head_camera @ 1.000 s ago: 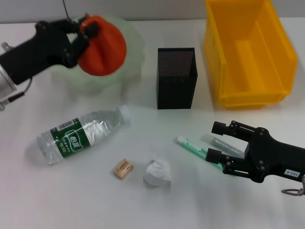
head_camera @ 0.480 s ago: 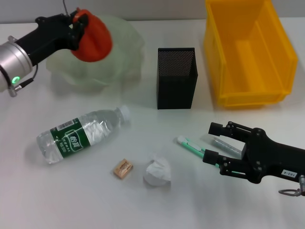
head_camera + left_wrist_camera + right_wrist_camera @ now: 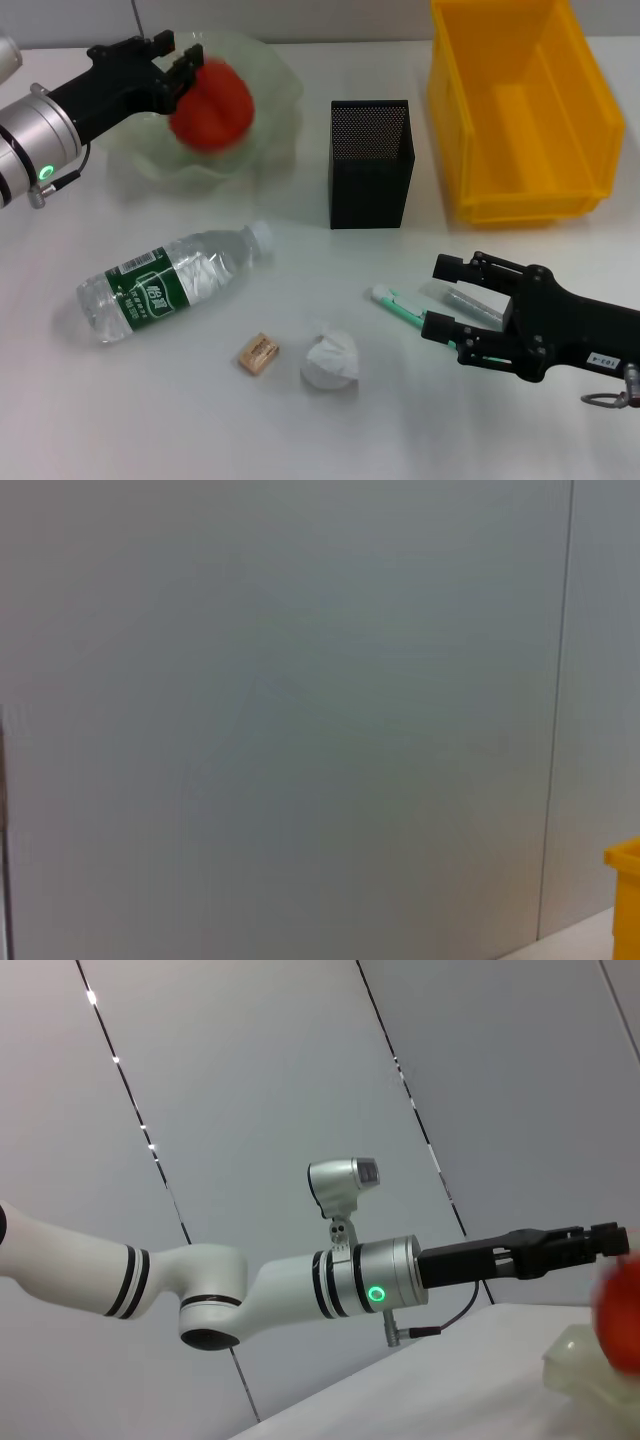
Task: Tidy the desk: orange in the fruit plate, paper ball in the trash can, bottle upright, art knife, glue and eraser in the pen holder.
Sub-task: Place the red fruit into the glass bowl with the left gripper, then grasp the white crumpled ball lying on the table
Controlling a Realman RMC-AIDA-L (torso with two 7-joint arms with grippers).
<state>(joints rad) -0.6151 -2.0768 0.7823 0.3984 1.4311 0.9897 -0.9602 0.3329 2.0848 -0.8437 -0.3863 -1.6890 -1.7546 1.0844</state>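
I see the orange [image 3: 211, 108] in the fruit plate [image 3: 262, 70], just right of my left gripper's [image 3: 168, 62] spread jaws; the right gripper [image 3: 448, 297] hovers spread over the art knife [image 3: 402, 304].

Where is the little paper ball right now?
In the head view, the paper ball lies on the white desk near the front, just right of the eraser and below the fallen bottle's cap end.

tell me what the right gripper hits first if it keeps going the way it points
Most likely the green knife, lying just ahead of the right gripper and its open jaws; the glue sits between them. Height above the table is unclear.
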